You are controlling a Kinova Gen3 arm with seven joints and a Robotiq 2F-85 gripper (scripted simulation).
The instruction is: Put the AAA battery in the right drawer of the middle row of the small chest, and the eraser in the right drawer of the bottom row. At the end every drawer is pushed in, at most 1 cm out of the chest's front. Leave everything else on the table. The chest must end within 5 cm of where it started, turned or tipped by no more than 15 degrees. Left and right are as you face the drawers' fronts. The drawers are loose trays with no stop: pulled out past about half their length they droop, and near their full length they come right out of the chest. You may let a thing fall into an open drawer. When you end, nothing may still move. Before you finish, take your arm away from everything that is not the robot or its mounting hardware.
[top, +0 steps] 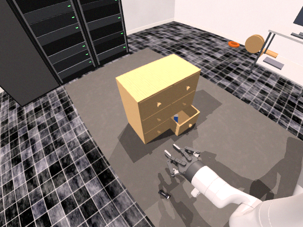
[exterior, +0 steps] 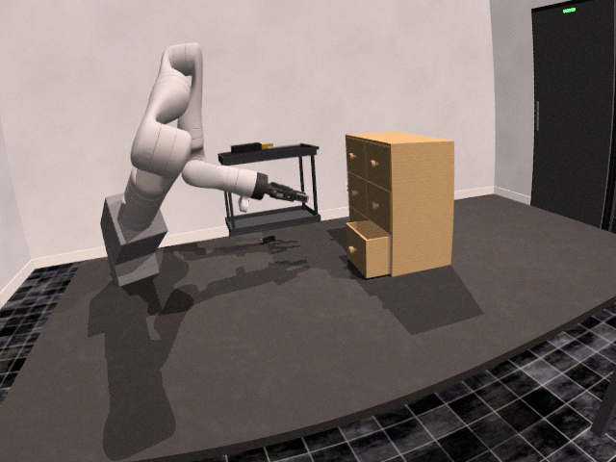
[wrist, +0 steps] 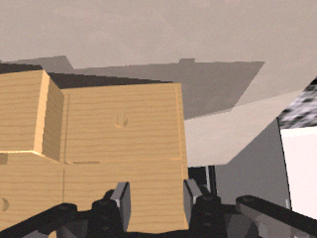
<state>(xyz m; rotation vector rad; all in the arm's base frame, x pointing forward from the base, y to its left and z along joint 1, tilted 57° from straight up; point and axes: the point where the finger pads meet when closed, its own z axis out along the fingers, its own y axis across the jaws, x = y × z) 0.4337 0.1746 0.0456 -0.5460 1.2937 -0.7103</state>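
Observation:
The small chest [top: 129, 107] [exterior: 423, 209] [wrist: 99, 183] stands upright. Its bottom right drawer [top: 183, 128] [exterior: 378, 257] [wrist: 20, 111] is pulled partly out and looks level. The blue and white eraser [top: 175, 118] lies inside that drawer. The middle right drawer [top: 181, 107] [exterior: 379, 215] is in, as are the other drawers. The black AAA battery [top: 164, 194] [exterior: 269, 239] lies on the table, behind the gripper on the side away from the chest. My gripper [top: 171, 150] [exterior: 304, 197] [wrist: 157, 194] is partly open and empty, in the air before the chest, pointing at its front.
The grey table top [top: 235, 136] [exterior: 278, 363] carries the chest, the battery and the robot's base [exterior: 131, 239]. The table's left edge in the top view runs close to the battery. A black cart [exterior: 270, 154] and server racks [top: 73, 31] stand beyond the table.

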